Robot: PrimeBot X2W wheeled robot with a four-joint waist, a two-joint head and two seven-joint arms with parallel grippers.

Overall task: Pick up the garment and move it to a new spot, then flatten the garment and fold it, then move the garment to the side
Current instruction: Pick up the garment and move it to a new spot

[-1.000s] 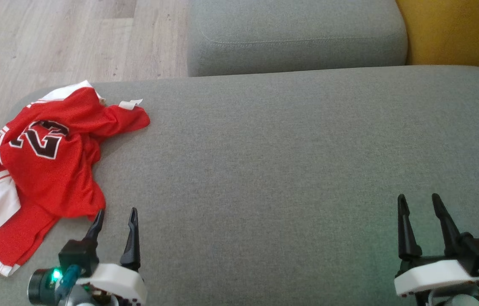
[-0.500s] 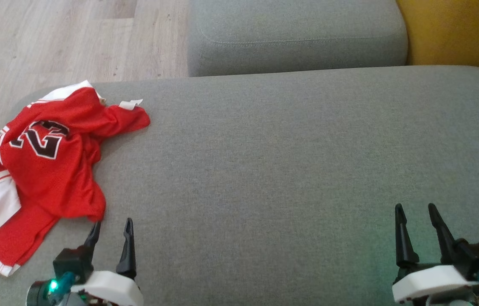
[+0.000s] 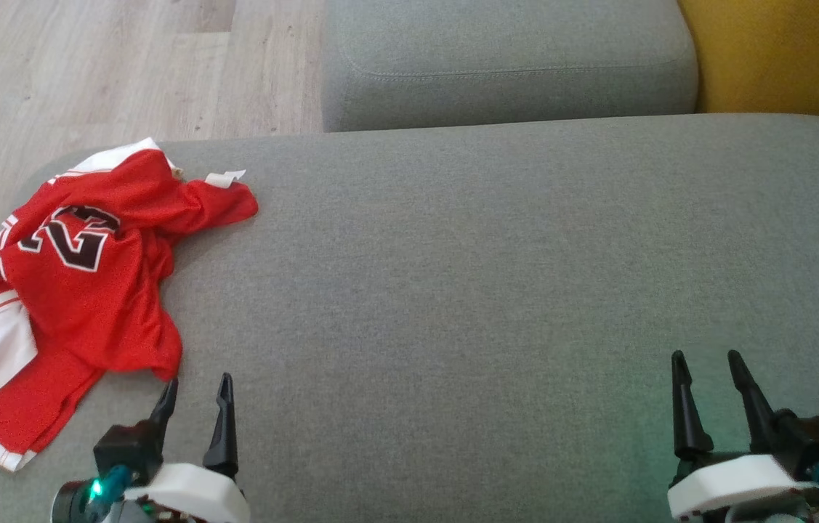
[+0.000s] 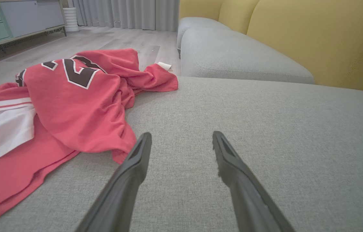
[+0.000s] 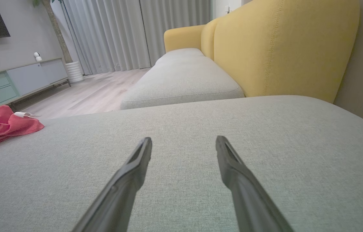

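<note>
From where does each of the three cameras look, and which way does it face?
Head view: from the head, looking down on the grey cushion; left end effector and right end effector show at the bottom.
Left wrist view: low over the cushion, facing along its two open fingers, red jersey at left.
Right wrist view: low, facing along its fingers toward the yellow backrest.
Shared: both wrist views show the jersey and the backrest.

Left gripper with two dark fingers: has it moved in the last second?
Yes. The left gripper has drawn back slightly toward the robot, away from the crumpled red mesh jersey.
</note>
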